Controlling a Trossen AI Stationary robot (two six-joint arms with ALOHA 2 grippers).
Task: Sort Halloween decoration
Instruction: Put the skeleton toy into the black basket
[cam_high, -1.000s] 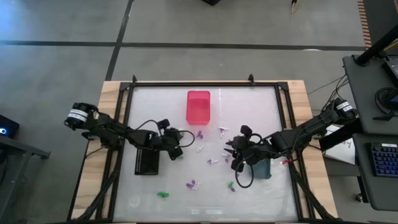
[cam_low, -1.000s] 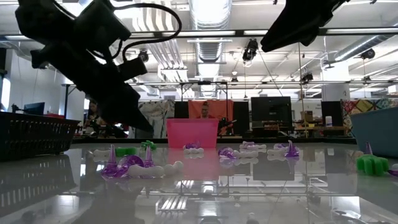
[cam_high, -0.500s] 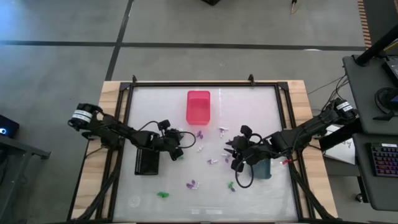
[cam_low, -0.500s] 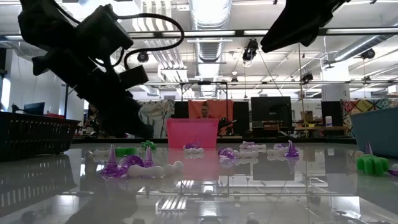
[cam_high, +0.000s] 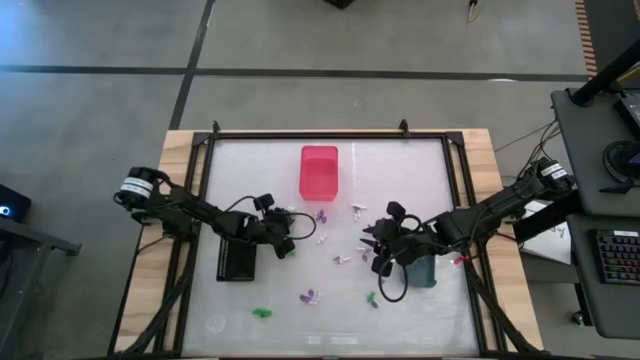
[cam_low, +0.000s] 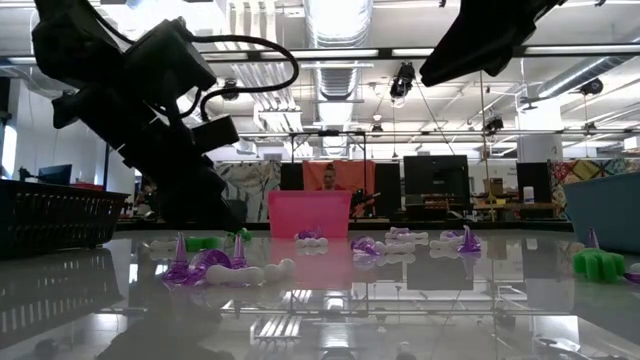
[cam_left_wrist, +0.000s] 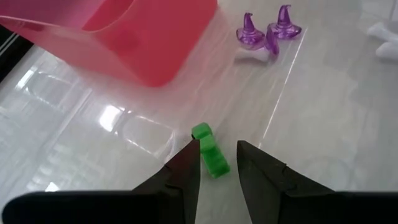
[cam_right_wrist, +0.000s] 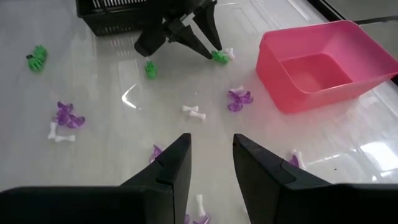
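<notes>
Straddling a green piece (cam_left_wrist: 210, 152), left gripper (cam_left_wrist: 217, 163) fingers apart.

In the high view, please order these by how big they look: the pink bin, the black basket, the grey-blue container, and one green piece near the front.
1. Pink bin and black basket: they look alike, so I do not rank them.
2. Grey-blue container, partly hidden by the right arm, so unsure.
3. Green piece, by far the smallest.

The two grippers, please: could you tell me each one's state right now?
Left gripper: open around a green piece on the table.
Right gripper: open, holding nothing.
</notes>
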